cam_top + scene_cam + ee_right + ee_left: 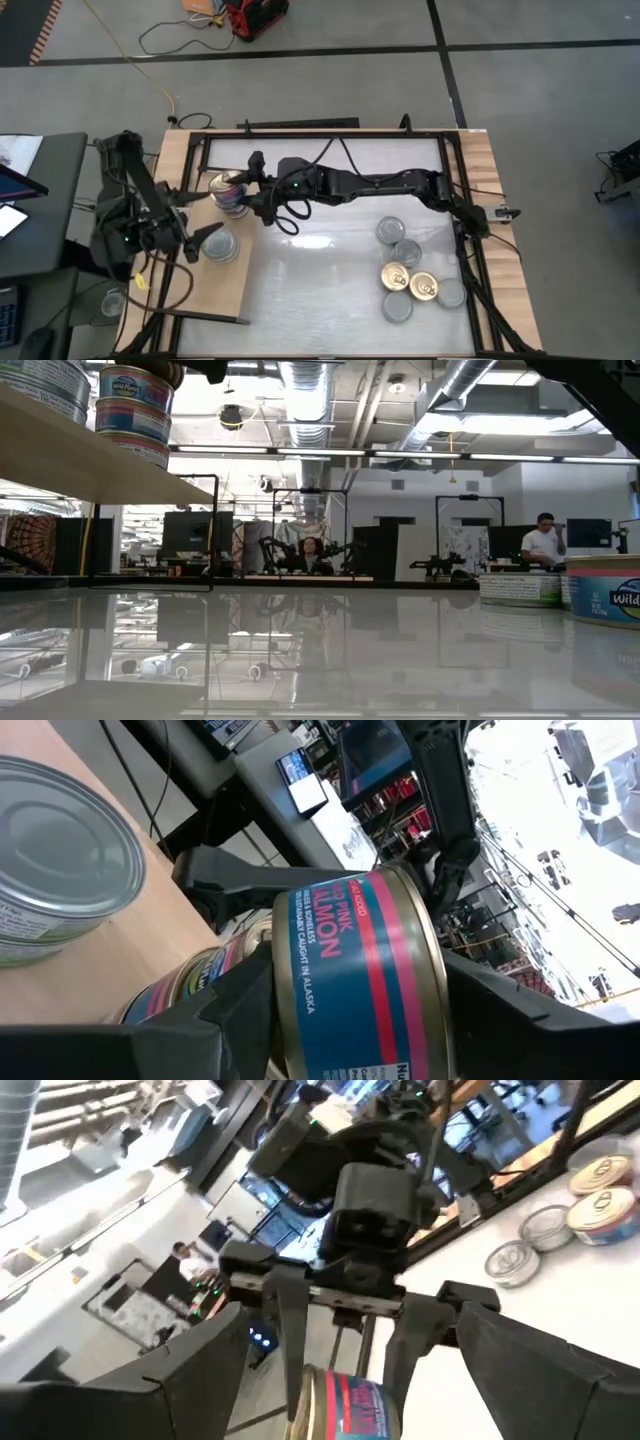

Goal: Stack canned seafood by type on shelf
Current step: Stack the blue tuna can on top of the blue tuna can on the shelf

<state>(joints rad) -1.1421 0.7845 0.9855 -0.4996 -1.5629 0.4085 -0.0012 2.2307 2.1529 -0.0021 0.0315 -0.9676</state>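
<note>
— Jaws first?

— My right jaws (330, 1010) are clenched on a pink salmon tin (355, 975), gold-topped, sitting atop the tin stack (231, 192) on the shelf (215, 290). My left jaws (197, 243) are spread wide, empty, just beside a silver-topped tin (221, 245) on the same board.

— And farther out?

— The remaining tins (411, 272), gold and silver tops mixed, are clustered on the white surface (320, 290), well apart from the shelf.

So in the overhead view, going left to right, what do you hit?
Left gripper → silver-topped tins on the shelf → right gripper, holding a salmon tin → loose tins on the table.
</note>
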